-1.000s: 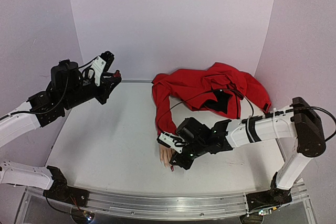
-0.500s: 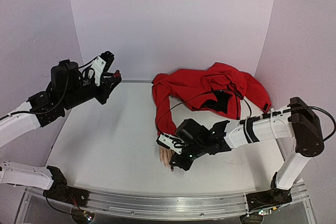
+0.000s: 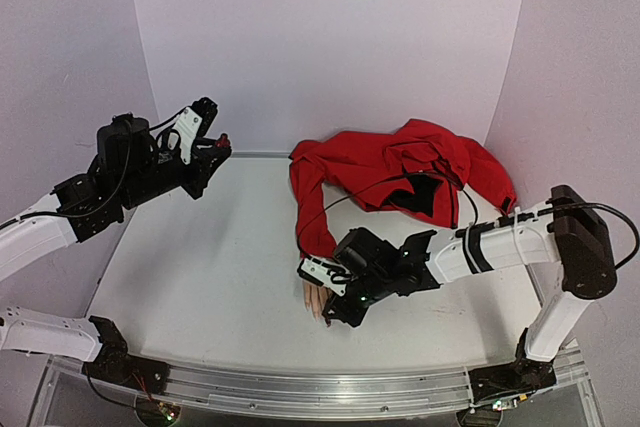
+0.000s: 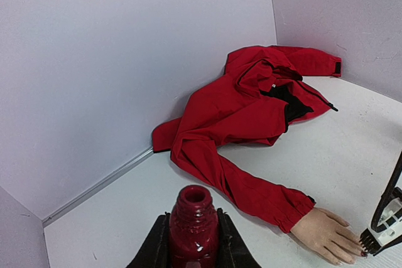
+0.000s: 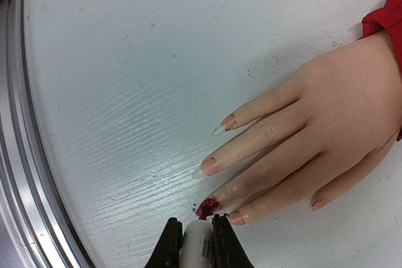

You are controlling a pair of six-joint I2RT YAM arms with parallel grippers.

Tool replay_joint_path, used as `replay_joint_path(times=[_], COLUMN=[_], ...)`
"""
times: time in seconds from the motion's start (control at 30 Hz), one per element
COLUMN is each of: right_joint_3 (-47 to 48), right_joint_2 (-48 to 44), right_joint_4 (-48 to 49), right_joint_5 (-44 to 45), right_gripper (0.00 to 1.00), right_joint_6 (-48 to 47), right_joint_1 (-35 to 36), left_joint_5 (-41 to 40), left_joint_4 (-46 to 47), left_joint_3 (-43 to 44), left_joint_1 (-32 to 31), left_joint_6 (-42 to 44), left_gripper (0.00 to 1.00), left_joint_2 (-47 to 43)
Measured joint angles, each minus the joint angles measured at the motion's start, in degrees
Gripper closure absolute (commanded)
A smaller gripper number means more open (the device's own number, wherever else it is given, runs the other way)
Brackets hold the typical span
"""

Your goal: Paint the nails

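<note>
One nail (image 5: 207, 207) is red, four bare — right end effector (image 5: 196, 235) clamps our brush (image 5: 199, 252), left end effector (image 4: 193, 244) the bottle (image 4: 193, 213).

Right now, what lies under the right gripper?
The mannequin hand lies flat on the table below the right gripper, which is shut on a white cap. One nail is dark red. In the top view the gripper covers most fingers; the brush tip is hidden.

Left gripper (image 3: 214, 150) raised, clamped tight, right gripper (image 3: 335, 308) low, clamped
</note>
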Motion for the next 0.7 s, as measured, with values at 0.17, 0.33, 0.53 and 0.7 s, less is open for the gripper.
replay_joint_path(times=[0.17, 0.33, 0.53, 0.7], right_joint_3=[0.00, 0.00, 0.00, 0.00], right_joint_2=[0.04, 0.07, 0.44, 0.94], right_joint_4=[-0.26, -0.42, -0.48, -0.72], right_joint_5=[-0.24, -0.26, -0.37, -0.50], right_gripper=[1.00, 1.00, 1.00, 1.00], right_joint_6=[0.00, 0.00, 0.00, 0.00], right_joint_1=[0.07, 0.07, 0.33, 0.44], left_joint_5=[0.00, 0.00, 0.00, 0.00], left_joint_4=[0.00, 0.00, 0.00, 0.00], left_joint_3=[0.00, 0.00, 0.00, 0.00], left_joint_1=[0.00, 0.04, 0.11, 0.15], left_joint_6=[0.00, 0.00, 0.00, 0.00], left_gripper=[1.00, 1.00, 1.00, 1.00], left_joint_2=[0.00, 0.00, 0.00, 0.00])
